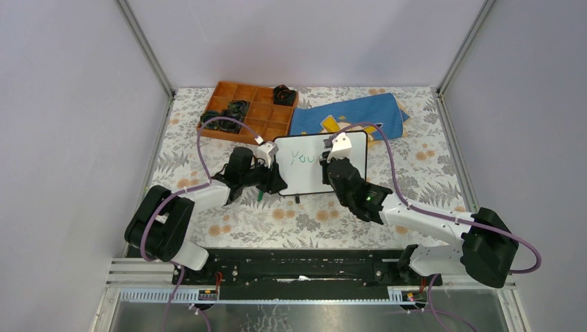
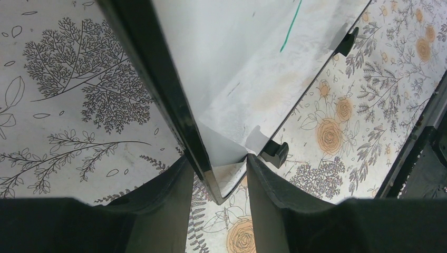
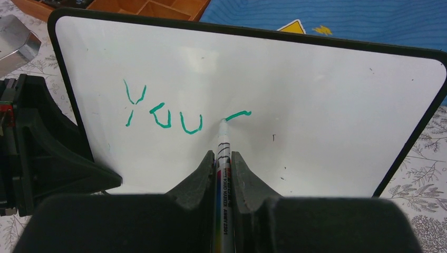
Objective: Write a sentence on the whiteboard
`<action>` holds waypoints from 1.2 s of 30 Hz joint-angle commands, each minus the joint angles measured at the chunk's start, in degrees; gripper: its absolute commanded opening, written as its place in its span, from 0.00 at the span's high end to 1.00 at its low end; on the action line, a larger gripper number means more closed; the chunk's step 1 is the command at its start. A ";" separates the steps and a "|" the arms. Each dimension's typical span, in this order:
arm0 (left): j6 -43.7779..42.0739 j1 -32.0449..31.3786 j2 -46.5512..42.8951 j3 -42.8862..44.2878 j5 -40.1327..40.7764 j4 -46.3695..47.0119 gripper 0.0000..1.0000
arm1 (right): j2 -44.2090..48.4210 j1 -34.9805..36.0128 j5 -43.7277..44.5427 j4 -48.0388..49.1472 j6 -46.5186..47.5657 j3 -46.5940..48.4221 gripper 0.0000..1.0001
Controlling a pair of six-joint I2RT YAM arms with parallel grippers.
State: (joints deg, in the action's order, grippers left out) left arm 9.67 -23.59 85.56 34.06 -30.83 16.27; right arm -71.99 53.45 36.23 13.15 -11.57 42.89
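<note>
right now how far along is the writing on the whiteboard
Done: the word You stands in green on the whiteboard, plus a short stroke after it. In hand: the right pincer grips the marker, tip on the board; the left pincer clamps the board's edge. Left: the rest of the sentence; the board's right half is blank.

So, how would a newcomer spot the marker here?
Find the small black-framed whiteboard on the floral tabletop. The slim white marker with rainbow-striped barrel sits pinched in the right claw, tip against the board right of the green "You". Between bulky black fingers, it alone is thin and pale.
</note>
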 commanded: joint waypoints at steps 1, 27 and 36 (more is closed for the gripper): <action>-1.41 -0.31 -0.44 1.72 1.19 -0.19 0.52 | -0.26 -0.62 -1.04 0.33 -1.38 1.28 1.00; -1.59 -0.57 -0.41 1.86 1.56 -0.54 0.53 | 2.52 -0.73 3.62 -4.07 -0.83 -0.88 1.00; -1.68 -0.66 -0.47 1.88 1.74 -0.66 0.53 | 4.20 -0.96 4.54 -4.09 -0.47 -0.73 1.00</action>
State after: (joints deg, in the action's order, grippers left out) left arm 9.39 -23.97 85.56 34.06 -30.46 15.88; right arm -70.22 53.19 38.17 8.40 -12.64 42.00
